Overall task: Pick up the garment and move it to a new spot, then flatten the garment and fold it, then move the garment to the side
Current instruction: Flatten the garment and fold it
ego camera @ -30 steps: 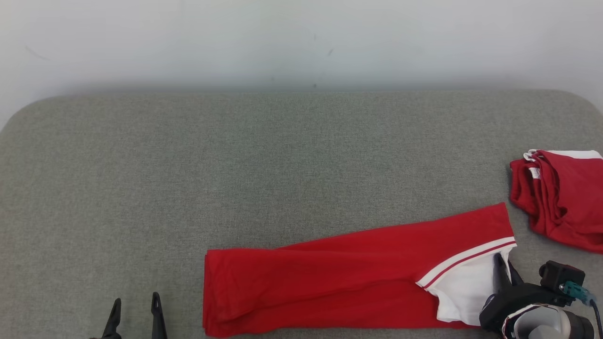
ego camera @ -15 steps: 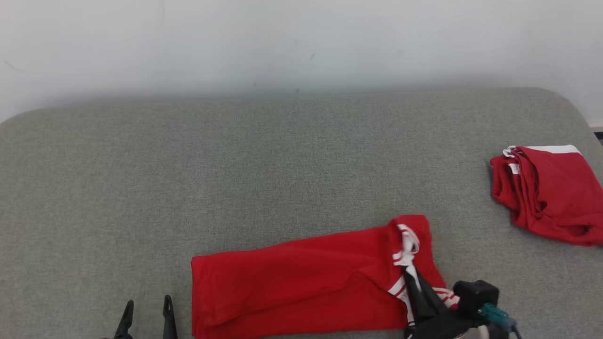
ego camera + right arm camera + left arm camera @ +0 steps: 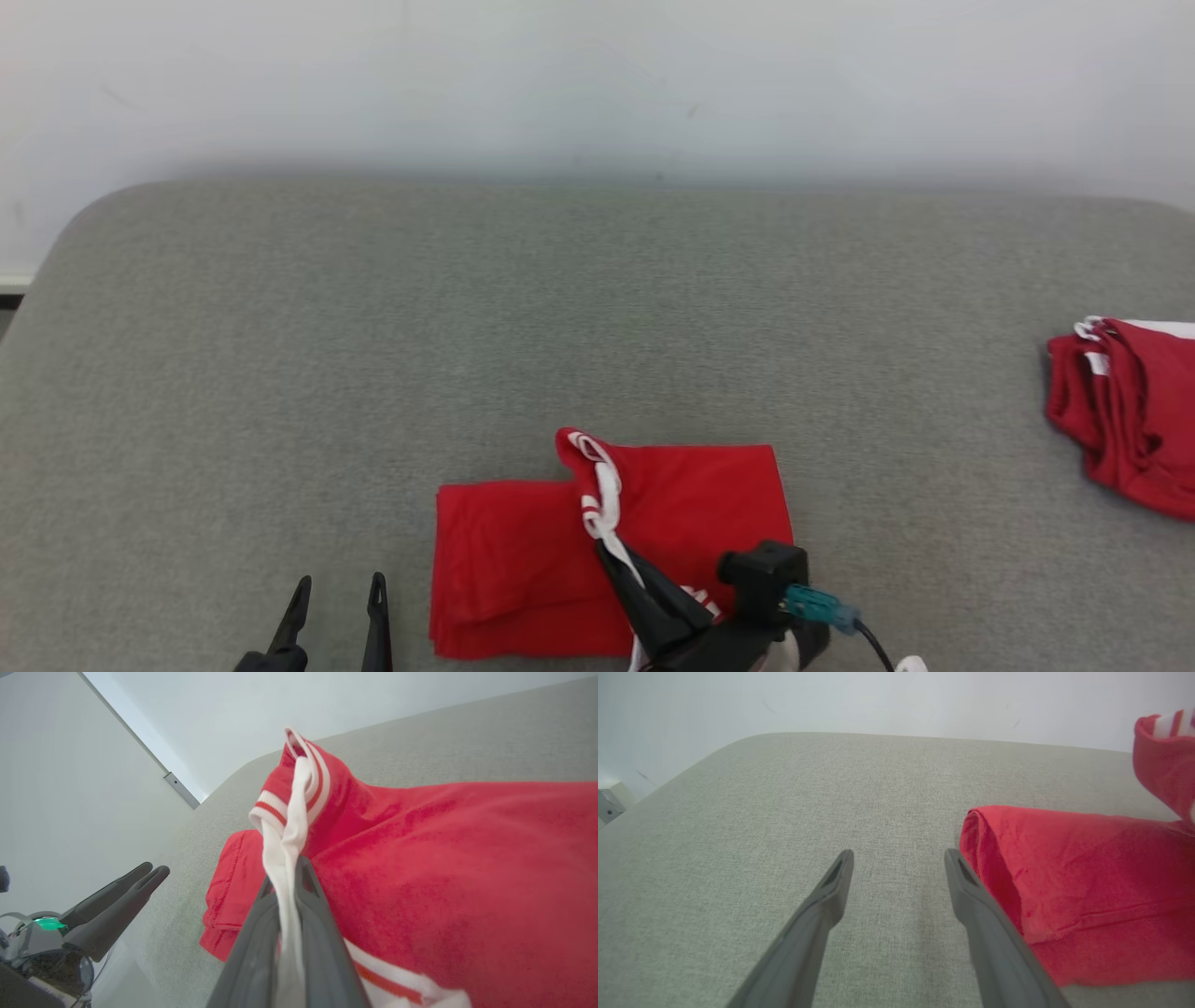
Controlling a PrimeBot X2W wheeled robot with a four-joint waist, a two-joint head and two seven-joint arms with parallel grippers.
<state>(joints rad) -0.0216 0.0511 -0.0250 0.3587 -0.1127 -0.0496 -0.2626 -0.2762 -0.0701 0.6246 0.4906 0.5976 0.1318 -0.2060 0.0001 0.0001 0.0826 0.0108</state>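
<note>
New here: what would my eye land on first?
The red garment lies at the near edge of the grey surface, its white-striped end pinched and held up by the shut right pincer. Another red bundle sits far right; the open left pincer stands beside the garment.
</note>
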